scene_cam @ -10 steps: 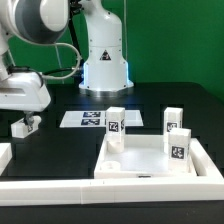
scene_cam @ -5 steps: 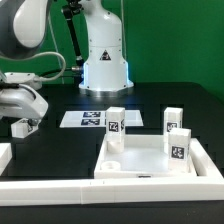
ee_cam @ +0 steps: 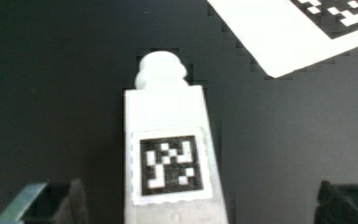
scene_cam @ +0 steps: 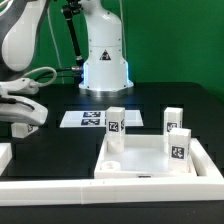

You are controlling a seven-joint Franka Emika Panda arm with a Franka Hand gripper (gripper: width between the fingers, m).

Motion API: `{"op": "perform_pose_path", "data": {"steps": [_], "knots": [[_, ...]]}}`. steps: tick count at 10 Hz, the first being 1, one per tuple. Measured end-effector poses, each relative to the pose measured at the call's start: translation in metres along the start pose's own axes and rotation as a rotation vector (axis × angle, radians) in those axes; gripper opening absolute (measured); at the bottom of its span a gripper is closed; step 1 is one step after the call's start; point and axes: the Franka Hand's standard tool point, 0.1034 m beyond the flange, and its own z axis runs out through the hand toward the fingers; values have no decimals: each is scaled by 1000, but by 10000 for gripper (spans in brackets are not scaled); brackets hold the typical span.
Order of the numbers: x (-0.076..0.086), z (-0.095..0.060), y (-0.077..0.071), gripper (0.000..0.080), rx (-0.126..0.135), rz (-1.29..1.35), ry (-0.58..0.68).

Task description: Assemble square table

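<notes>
The white square table top (scene_cam: 146,166) lies tray-like in the front middle of the exterior view. Three tagged white legs stand on it: one at the back left corner (scene_cam: 114,120), two at the right (scene_cam: 173,119) (scene_cam: 179,143). A fourth leg (scene_cam: 19,129) lies on the black table at the exterior view's far left. My gripper (scene_cam: 23,120) hangs right over it. In the wrist view this leg (ee_cam: 167,150) lies between my open fingers (ee_cam: 51,205), nearer one finger and touching neither. My gripper (ee_cam: 202,207) is open.
The marker board (scene_cam: 92,118) lies behind the table top, and its corner shows in the wrist view (ee_cam: 309,30). A long low white border wall (scene_cam: 100,190) runs along the front. The robot base (scene_cam: 104,60) stands at the back.
My gripper has turned, staying over the lying leg. The table top and the three standing legs have not moved.
</notes>
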Motion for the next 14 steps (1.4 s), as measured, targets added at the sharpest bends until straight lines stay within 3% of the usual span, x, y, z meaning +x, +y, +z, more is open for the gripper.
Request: {"op": "perform_pose_path", "data": {"steps": [3, 6, 7, 8, 9, 14], "knots": [[3, 20, 5, 649, 0, 13, -46], [3, 22, 4, 640, 0, 16, -47], [3, 22, 4, 450, 0, 16, -47], [3, 22, 4, 450, 0, 16, -47], [3, 22, 4, 287, 0, 16, -47], [3, 22, 4, 288, 0, 16, -47]]}}
